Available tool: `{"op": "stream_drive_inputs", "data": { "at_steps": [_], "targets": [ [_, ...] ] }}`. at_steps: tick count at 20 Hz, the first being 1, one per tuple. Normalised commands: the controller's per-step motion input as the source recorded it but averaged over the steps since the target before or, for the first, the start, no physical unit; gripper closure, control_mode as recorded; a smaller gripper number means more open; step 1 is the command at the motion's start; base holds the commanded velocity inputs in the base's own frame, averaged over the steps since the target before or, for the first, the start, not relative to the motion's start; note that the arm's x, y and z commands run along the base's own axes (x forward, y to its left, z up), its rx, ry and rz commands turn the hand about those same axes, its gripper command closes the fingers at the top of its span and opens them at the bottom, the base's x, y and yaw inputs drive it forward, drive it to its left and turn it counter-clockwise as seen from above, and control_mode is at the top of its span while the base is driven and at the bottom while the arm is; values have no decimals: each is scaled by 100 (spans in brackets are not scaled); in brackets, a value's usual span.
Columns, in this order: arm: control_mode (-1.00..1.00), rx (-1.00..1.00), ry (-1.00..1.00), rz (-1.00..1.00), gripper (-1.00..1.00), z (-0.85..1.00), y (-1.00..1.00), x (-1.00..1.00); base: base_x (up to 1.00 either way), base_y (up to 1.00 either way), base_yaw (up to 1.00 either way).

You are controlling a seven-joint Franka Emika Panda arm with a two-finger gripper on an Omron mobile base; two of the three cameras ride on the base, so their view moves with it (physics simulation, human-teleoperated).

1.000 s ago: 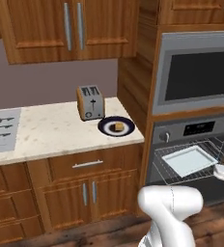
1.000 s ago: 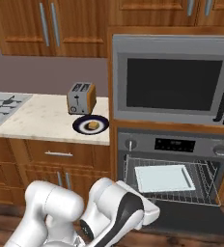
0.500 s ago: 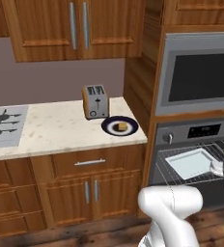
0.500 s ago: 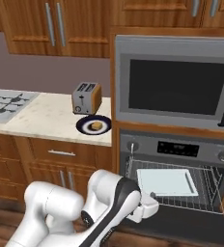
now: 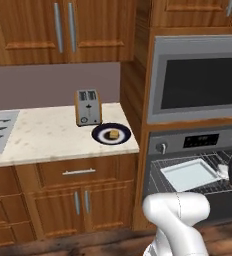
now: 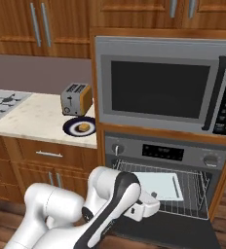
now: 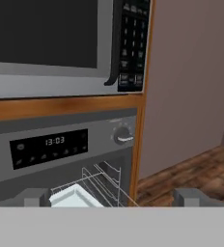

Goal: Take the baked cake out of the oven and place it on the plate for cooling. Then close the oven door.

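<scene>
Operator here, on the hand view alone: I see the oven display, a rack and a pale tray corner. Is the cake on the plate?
Observer: Yes. The baked cake sits on the plate, on the counter left of the oven.
Operator: And the door? I can't see it from here.
Observer: The oven door is open, folded down flat in front of the cavity.
Operator: Anything left on that tray?
Observer: No. In the right base view the baking tray lies bare on the wire rack.
</scene>
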Motion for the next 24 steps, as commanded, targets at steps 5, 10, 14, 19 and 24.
{"op": "stream_drive_inputs", "data": {
  "at_steps": [5, 10, 14, 19, 24],
  "targets": [
    [100, 0, 0, 0, -100, 0, 0, 0, 22, -40, 1],
    [100, 0, 0, 0, -100, 0, 0, 0, 33, -25, 0],
    [100, 0, 0, 0, -100, 0, 0, 0, 40, -17, 0],
    [100, 0, 0, 0, -100, 0, 0, 0, 29, -13, 0],
    [-100, 0, 0, 0, -100, 0, 0, 0, 0, -1, 0]
  ]
}}
